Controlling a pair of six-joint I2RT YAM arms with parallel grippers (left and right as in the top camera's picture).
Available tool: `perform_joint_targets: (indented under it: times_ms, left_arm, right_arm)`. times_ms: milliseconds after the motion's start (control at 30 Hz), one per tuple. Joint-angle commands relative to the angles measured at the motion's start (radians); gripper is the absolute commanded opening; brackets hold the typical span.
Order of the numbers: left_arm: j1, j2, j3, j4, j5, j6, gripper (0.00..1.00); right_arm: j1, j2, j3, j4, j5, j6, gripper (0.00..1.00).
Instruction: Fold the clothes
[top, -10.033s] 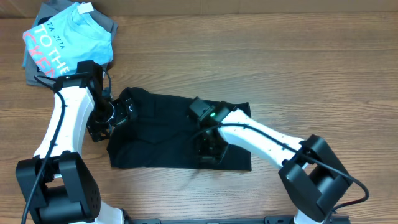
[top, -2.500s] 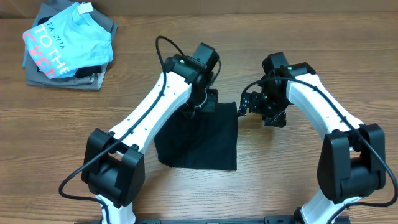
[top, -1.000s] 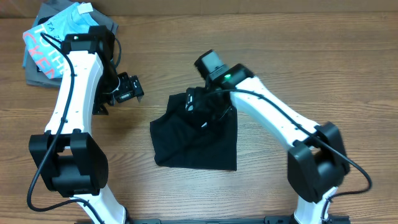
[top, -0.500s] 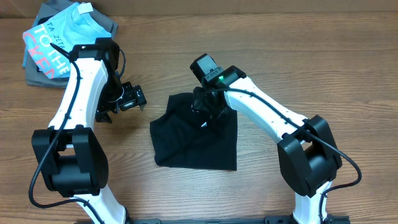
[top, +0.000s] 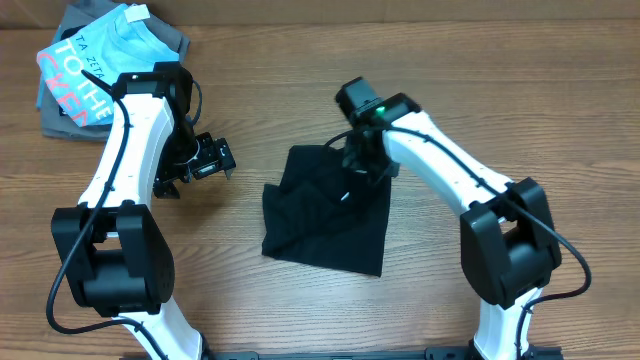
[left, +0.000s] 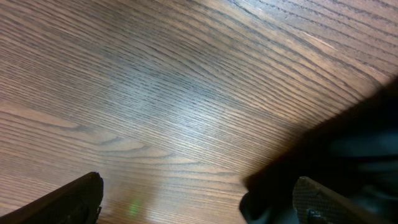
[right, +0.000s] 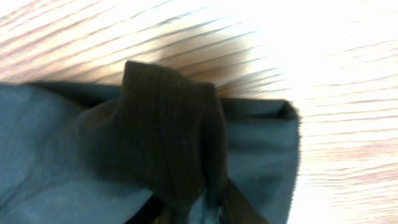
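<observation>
Your right gripper (top: 362, 165) is at the top edge of the black shirt (top: 325, 215). In its wrist view a ridge of the dark fabric is between the two fingers, and the jaws are opening. The shirt lies folded near the middle of the table (top: 520, 90). Your left gripper (top: 222, 160) hangs over bare wood to the left of the shirt, not touching it, with its fingers spread wide. A light blue tee (top: 110, 65) lies on grey garments (top: 172, 38) in the far left corner.
</observation>
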Motion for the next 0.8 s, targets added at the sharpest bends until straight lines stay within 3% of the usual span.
perform_joint_targets:
  times_ms: [0,33,100,300,533,767]
  left_arm:
    - [-0.005,-0.015,-0.008,0.003,-0.006,0.009,1.00]
    - [-0.005,-0.015,-0.008,0.003,-0.006,0.009,1.00]
    - [-0.008,-0.015,-0.008,0.003,-0.006,0.010,1.00]
    - [-0.016,-0.015,-0.008,0.000,0.002,0.016,1.00]
    - [-0.017,-0.015,-0.008,0.014,0.001,0.016,1.00]
    - [-0.017,-0.015,-0.008,0.019,0.002,0.015,1.00]
  right_arm:
    - [-0.046,0.006,0.020,-0.014,0.037,-0.072,0.76]
    - [-0.054,0.006,0.020,-0.020,0.038,-0.084,0.93]
    - [-0.070,0.006,0.020,-0.034,0.042,-0.098,1.00]
    - [-0.106,-0.001,0.040,-0.132,-0.002,-0.093,1.00]
    - [-0.088,-0.089,0.229,-0.329,-0.044,-0.024,1.00]
    - [0.019,-0.116,0.261,-0.301,-0.147,-0.040,1.00]
